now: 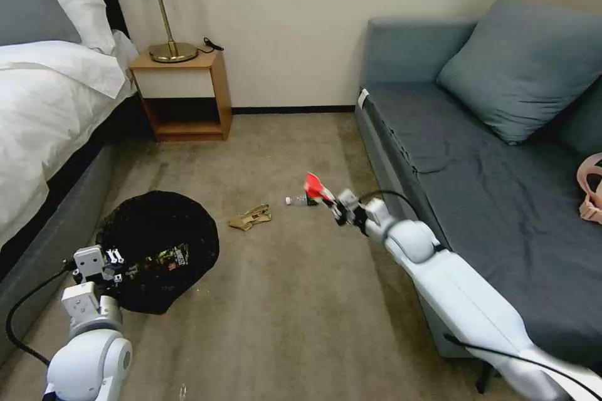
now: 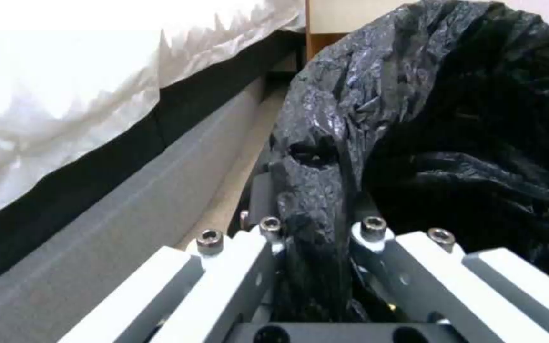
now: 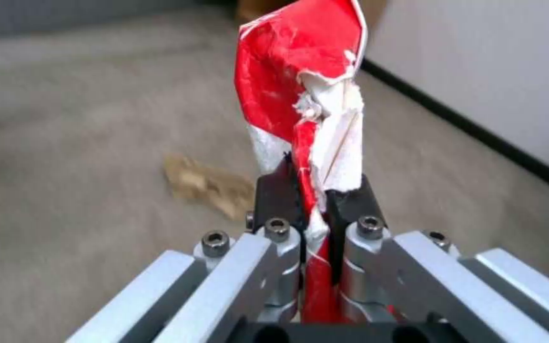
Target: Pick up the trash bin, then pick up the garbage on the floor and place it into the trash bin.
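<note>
Red-and-white wrapper (image 3: 300, 85) pinched in right hand (image 3: 312, 190); left hand (image 2: 312, 228) clamps trash bin (image 1: 160, 244)

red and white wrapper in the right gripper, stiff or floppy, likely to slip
Probably light and fairly floppy: the red-and-white wrapper is crumpled, torn thin sheet, yet it stands up above the right gripper. Slipping looks unlikely, since the jaws are shut on a bunched fold.
</note>
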{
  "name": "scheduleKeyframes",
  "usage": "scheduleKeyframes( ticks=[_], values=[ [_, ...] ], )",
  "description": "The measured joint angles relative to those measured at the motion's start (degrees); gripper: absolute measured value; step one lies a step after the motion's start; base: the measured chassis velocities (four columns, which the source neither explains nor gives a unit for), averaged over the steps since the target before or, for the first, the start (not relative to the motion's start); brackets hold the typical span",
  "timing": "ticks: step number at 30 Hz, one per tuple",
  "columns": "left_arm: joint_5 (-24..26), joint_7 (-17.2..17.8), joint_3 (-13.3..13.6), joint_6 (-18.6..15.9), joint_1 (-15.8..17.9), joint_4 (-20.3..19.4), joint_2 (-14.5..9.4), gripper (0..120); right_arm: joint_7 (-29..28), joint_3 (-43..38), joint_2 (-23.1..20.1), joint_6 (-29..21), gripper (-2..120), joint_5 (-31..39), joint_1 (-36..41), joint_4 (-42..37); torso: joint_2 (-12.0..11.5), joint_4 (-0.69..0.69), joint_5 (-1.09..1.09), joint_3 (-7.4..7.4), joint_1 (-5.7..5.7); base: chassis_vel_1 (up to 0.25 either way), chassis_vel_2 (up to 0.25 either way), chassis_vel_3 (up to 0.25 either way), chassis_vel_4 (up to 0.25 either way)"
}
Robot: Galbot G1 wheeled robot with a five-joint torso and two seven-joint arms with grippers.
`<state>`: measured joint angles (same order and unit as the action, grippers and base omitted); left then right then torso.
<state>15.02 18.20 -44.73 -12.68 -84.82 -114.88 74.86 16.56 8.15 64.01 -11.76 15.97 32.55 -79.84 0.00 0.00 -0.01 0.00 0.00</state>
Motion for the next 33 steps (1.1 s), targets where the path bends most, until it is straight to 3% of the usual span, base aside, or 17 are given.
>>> scheduleKeyframes(
  ticks=[12,13,15,33],
  values=[
    [-0.1,0.1,0.0,0.9,1.1,2.1,0.0,4,-1.7,13.7,7.6,-1.2,4,9.2,-12.9,-0.1,0.0,0.01,-0.01,0.0,0.0,0.0,0.0,0.0,0.0],
    [-0.1,0.2,0.0,0.9,1.6,2.6,0.0,4,-1.9,16.6,10.3,-1.3,4,11.0,-16.1,0.0,0.0,0.01,-0.01,0.0,0.0,0.0,0.0,0.0,0.0],
    [-0.1,0.3,0.0,0.9,1.8,2.8,0.1,4,-1.9,18.0,11.5,-1.3,4,11.4,-17.2,0.4,0.0,0.01,-0.01,0.0,0.0,0.0,0.0,0.0,0.0],
    [2.0,0.4,-0.6,1.2,2.2,3.3,-0.5,4,-2.7,28.1,22.1,-0.2,4,11.5,-17.4,5.3,0.0,0.02,0.0,0.0,0.0,0.0,0.0,0.0,0.0]
  ],
)
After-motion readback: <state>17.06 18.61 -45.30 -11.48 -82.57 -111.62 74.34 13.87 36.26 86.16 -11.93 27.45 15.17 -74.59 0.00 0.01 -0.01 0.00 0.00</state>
